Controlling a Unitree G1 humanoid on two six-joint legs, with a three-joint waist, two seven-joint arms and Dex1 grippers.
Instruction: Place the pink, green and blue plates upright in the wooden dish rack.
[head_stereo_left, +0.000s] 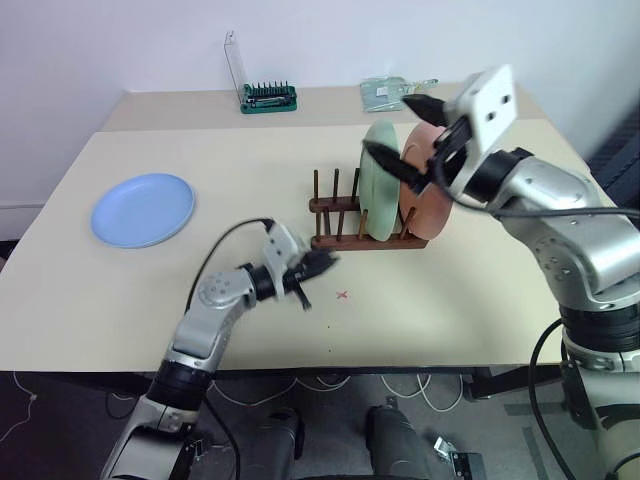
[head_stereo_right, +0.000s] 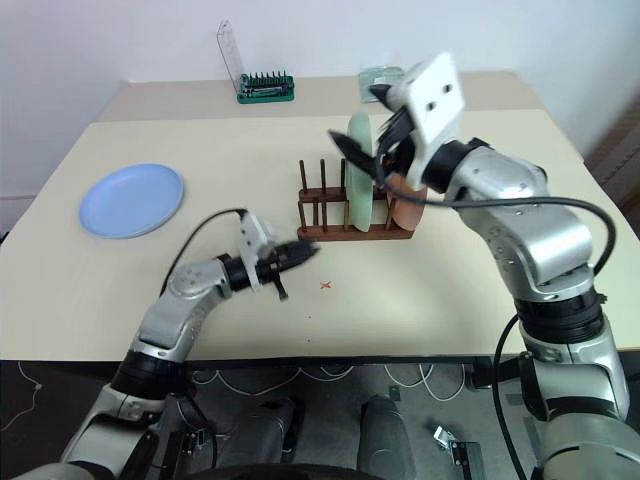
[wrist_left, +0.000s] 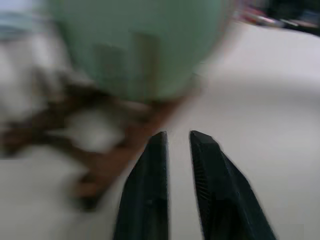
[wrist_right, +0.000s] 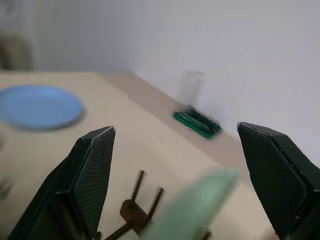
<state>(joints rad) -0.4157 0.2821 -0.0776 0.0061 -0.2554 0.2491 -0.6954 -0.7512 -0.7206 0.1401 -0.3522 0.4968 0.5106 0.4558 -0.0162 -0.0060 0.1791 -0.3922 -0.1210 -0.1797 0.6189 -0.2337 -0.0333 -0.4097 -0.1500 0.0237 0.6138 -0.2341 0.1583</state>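
The wooden dish rack (head_stereo_left: 345, 213) stands mid-table. A pale green plate (head_stereo_left: 378, 182) is upright in it, and a salmon pink plate (head_stereo_left: 428, 200) is upright just behind, on the right. My right gripper (head_stereo_left: 408, 135) hovers above the green plate's top edge, partly open, its fingers (wrist_right: 97, 165) clear of the rim (wrist_right: 195, 210). Low over the table, my left gripper (head_stereo_left: 320, 263) points at the rack's near rail; its fingers (wrist_left: 152, 170) stand a narrow gap apart and hold nothing. The blue plate (head_stereo_left: 143, 208) lies flat at the far left.
A green-based tool holder (head_stereo_left: 268, 97) and a clear packet (head_stereo_left: 395, 93) sit on the rear table. A small red cross (head_stereo_left: 343, 295) marks the tabletop near the left gripper. The table's front edge (head_stereo_left: 300, 368) runs close below my arms.
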